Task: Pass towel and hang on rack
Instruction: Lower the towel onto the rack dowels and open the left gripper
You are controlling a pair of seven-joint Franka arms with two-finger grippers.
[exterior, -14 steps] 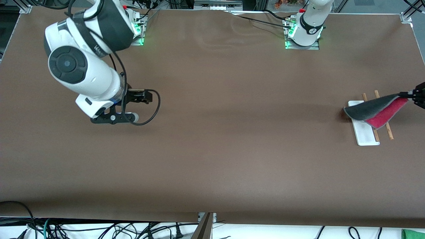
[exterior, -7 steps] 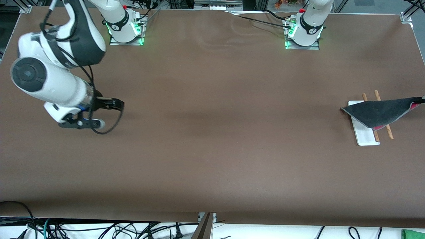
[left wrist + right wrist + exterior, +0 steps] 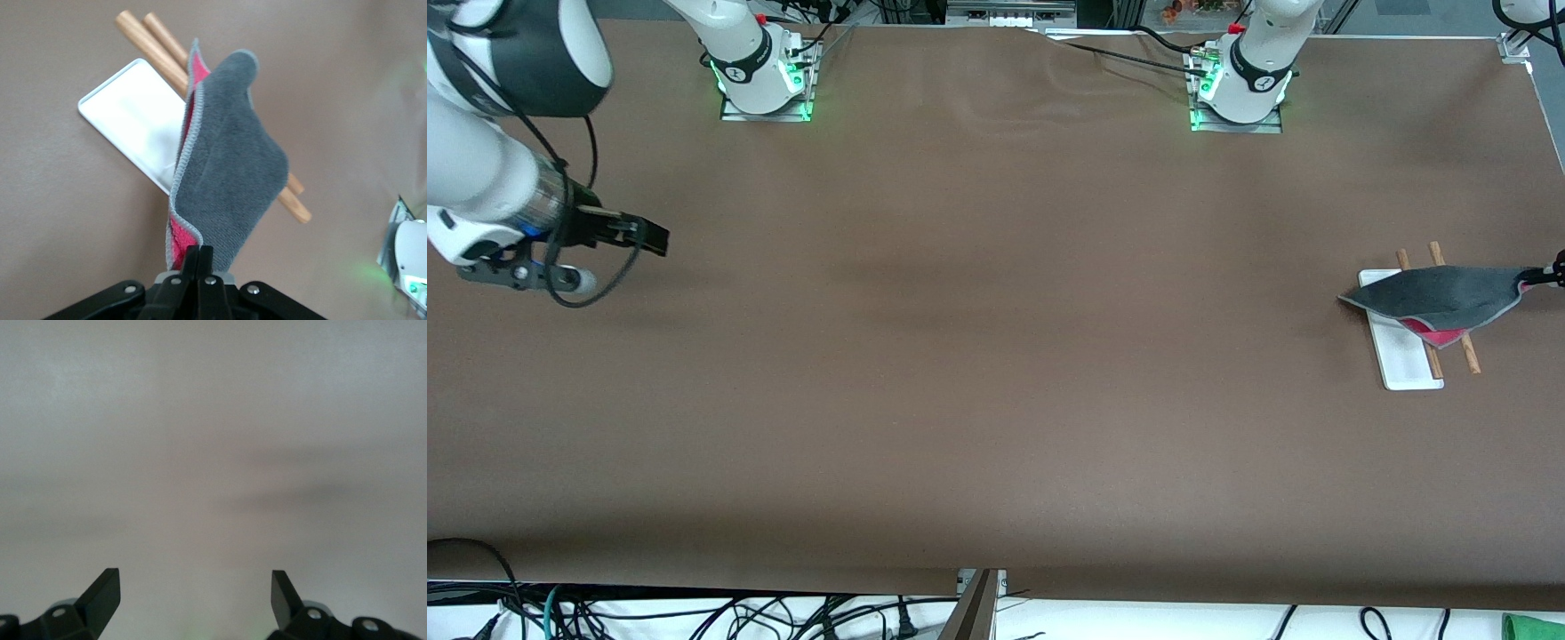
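Observation:
The towel (image 3: pixel 1440 293) is stretched over the rack, grey side up, with a pink fold showing under its edge. My left gripper (image 3: pixel 1549 277) is shut on one corner of it at the left arm's end of the table. The rack has a white base (image 3: pixel 1403 360) and two brown rods (image 3: pixel 1467 351). In the left wrist view the towel (image 3: pixel 230 173) hangs from my shut left gripper (image 3: pixel 199 250) across the rods (image 3: pixel 143 37) and the white base (image 3: pixel 130 113). My right gripper (image 3: pixel 649 236) is open and empty (image 3: pixel 195 587) over bare table at the right arm's end.
The two arm bases (image 3: pixel 760 84) (image 3: pixel 1236 98) stand at the table's edge farthest from the front camera. Cables (image 3: pixel 694 618) lie off the table's near edge. The brown table top (image 3: pixel 996 356) lies between the arms.
The right arm has swung away toward its end of the table. The left gripper has drawn the towel lower and flatter over the rack, turning the grey side up.

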